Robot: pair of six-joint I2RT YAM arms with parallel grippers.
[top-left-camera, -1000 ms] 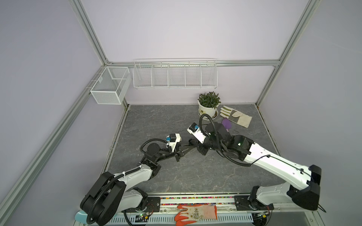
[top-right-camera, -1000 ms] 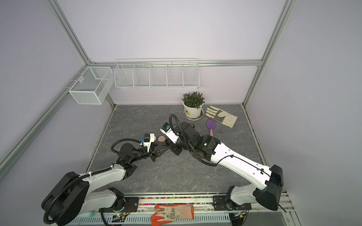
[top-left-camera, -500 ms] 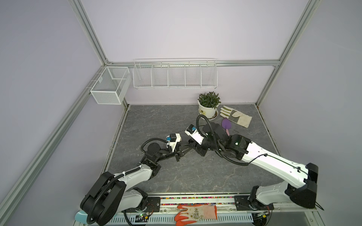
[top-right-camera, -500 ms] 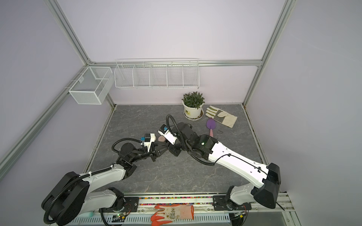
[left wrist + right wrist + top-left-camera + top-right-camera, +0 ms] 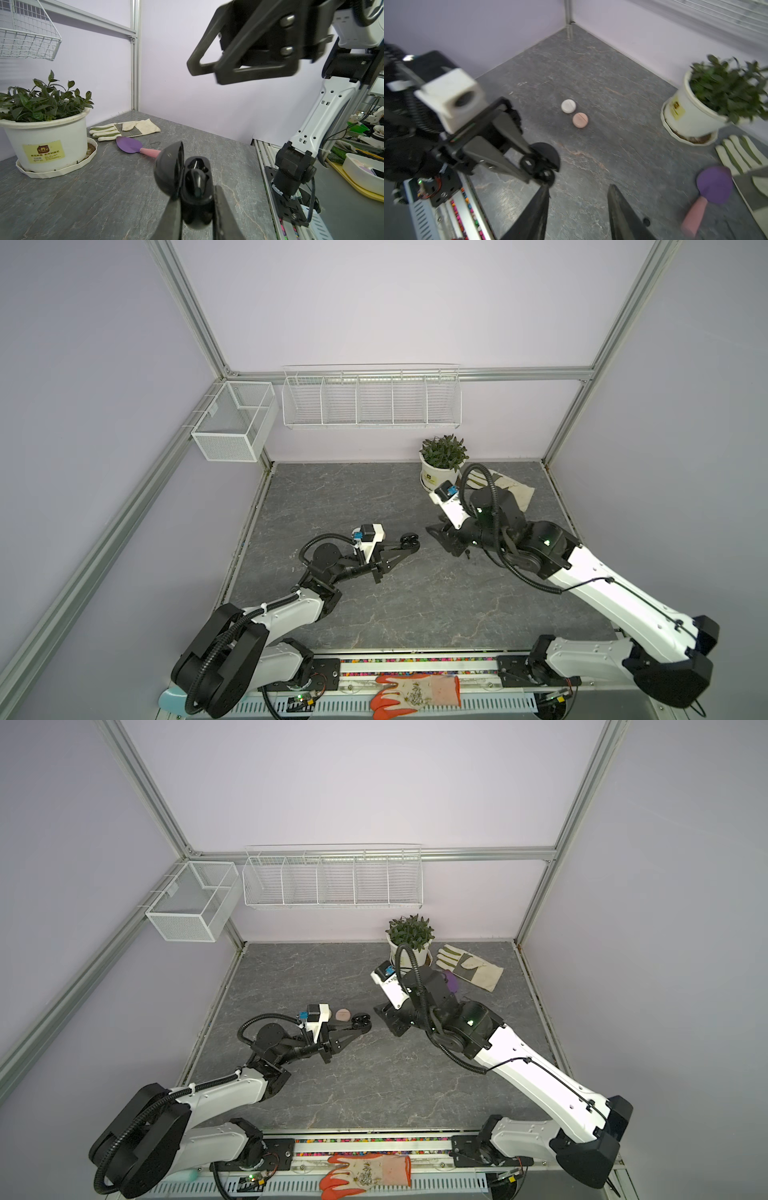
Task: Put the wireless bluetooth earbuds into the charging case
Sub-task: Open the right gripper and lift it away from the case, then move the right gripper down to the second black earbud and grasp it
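Left wrist view: the left gripper (image 5: 196,209) is clenched on the open black charging case (image 5: 204,209), with one of the black wireless bluetooth earbuds (image 5: 197,179) seated inside, above the tabletop's (image 5: 104,187) middle. The right gripper (image 5: 579,188), jaws apart and empty, hovers just beside it.

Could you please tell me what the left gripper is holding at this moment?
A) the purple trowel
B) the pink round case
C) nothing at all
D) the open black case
D: the left gripper is shut on the open black case, whose lid is swung up, while the pink round case and the purple trowel lie on the table.
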